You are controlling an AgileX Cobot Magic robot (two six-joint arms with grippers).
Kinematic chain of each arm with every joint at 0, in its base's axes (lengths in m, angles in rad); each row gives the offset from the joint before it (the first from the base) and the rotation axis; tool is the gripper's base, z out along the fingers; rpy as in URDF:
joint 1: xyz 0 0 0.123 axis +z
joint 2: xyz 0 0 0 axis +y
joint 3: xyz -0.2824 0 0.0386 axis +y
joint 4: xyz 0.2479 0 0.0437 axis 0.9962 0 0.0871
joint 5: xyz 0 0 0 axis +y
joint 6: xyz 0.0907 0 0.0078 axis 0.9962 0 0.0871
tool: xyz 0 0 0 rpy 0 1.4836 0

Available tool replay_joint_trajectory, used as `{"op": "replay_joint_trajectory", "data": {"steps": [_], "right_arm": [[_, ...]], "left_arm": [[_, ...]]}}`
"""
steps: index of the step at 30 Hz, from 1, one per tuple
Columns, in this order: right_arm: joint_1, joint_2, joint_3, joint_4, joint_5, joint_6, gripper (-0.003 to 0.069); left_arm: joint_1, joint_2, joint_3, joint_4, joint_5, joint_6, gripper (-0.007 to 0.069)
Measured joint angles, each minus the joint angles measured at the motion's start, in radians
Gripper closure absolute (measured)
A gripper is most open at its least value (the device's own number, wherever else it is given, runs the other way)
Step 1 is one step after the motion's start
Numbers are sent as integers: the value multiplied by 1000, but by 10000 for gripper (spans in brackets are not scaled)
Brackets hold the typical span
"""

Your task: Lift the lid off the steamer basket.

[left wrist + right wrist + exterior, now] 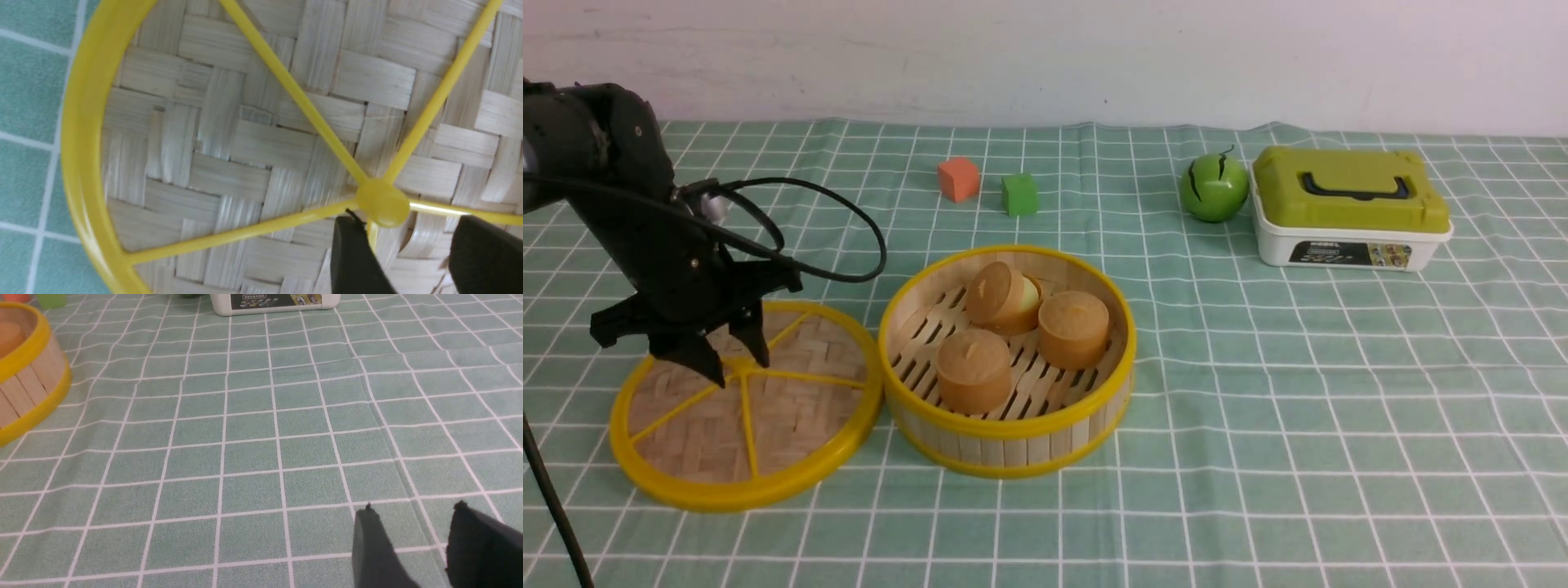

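The lid (747,407), a woven bamboo disc with yellow rim and spokes, lies flat on the cloth left of the steamer basket (1008,439). The basket stands open with three brown buns (973,370) inside. My left gripper (737,366) hangs just above the lid's centre knob (383,203), jaws open, holding nothing. In the left wrist view the two black fingertips (351,245) sit just short of the knob, one beside a spoke. My right gripper (412,508) is open and empty over bare cloth; it is out of the front view. The basket's wall shows in the right wrist view (28,379).
A white box with an olive-green lid (1349,208) stands at the back right, a green apple (1214,187) beside it. An orange cube (958,179) and a green cube (1019,194) sit behind the basket. A checked green cloth (1298,425) covers the table.
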State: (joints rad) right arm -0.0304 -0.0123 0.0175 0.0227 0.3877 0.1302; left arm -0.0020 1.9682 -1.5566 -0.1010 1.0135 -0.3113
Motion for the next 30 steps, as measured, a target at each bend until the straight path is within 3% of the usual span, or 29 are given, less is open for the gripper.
{"op": "replay_joint_trajectory", "data": {"steps": [5, 7, 8, 10, 12, 18, 20, 27, 30], "right_arm": [[0, 0, 0, 0, 0, 0, 418], [0, 0, 0, 0, 0, 0, 418], [0, 0, 0, 0, 0, 0, 418], [0, 0, 0, 0, 0, 0, 418], [0, 0, 0, 0, 0, 0, 418], [0, 0, 0, 0, 0, 0, 418], [0, 0, 0, 0, 0, 0, 418], [0, 0, 0, 0, 0, 0, 418], [0, 0, 0, 0, 0, 0, 418]], "left_arm": [[0, -24, -77, 28, 102, 1, 343], [0, -76, -112, 35, 139, 18, 438], [0, -83, -114, 35, 141, 20, 438], [0, -178, -128, 37, 155, 46, 559], [0, -268, -129, 37, 166, 67, 629], [0, -560, -65, 6, 177, 138, 637], [0, -647, -11, -16, 158, 165, 637], [0, -1095, 477, -168, -98, 280, 637], [0, -1428, 798, -247, -339, 311, 637]]}}
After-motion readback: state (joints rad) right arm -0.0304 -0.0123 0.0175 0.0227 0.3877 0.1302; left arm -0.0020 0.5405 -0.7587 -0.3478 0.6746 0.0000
